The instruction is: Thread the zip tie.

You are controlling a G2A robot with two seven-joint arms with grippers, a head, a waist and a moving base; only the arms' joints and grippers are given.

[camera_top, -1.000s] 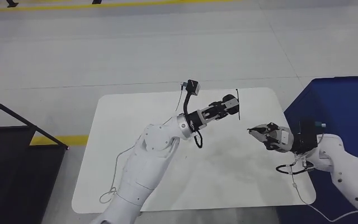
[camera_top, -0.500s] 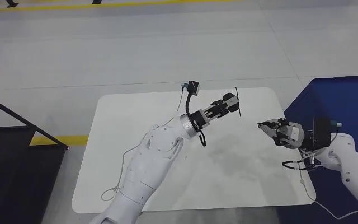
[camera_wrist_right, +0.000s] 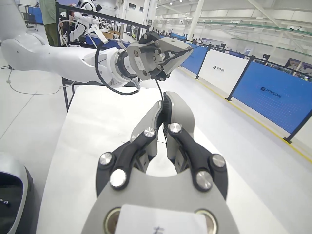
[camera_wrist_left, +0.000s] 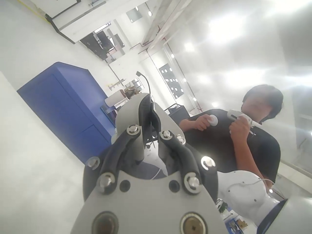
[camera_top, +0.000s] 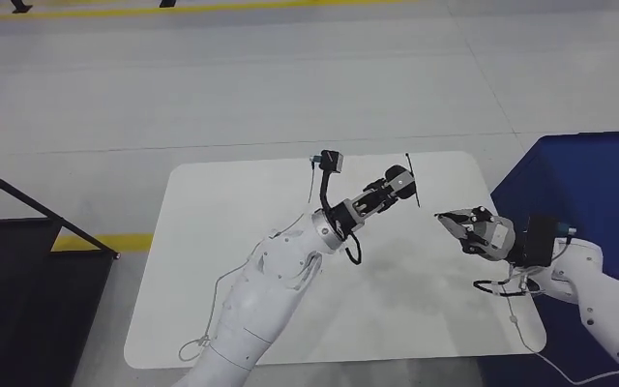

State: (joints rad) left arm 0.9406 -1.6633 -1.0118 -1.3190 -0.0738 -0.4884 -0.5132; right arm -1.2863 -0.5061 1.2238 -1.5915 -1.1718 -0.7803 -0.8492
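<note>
Two grippers face each other over the table (camera_top: 242,261) in the top view, both toward its far right corner. My left gripper (camera_top: 402,181) is clamped on the zip tie (camera_top: 409,164) near the strip's middle, so the black strip stands crosswise to the fingers with both ends free. I read that as a presenting hold, leaving head and tail open to the other arm. My right gripper (camera_top: 442,219) sits near it, on the side of the table's right edge. Its tips point toward the strip's nearer end without touching it.

In the left wrist view, the left gripper's fingers (camera_wrist_left: 130,113) are pressed onto the strip. The zip tie (camera_wrist_left: 147,83) rises past them in a gentle curve to a small block at its end, which I take for the head. Holding it back from that end leaves the head reachable.

In the right wrist view, the right gripper (camera_wrist_right: 163,105) has its ribbed pads brought together, with a hairline between them at most, and I can make out a thin black strip held there. This strip runs down between the pads, and its free end shows just beyond my right fingertips. I judge this alignment is meant for bringing it to the left gripper's strip, so the pads will have to stay shut. The strip looks thin and springy, so a slight miss could flick it aside. Threading has not begun: the strip shows no loop.
</note>
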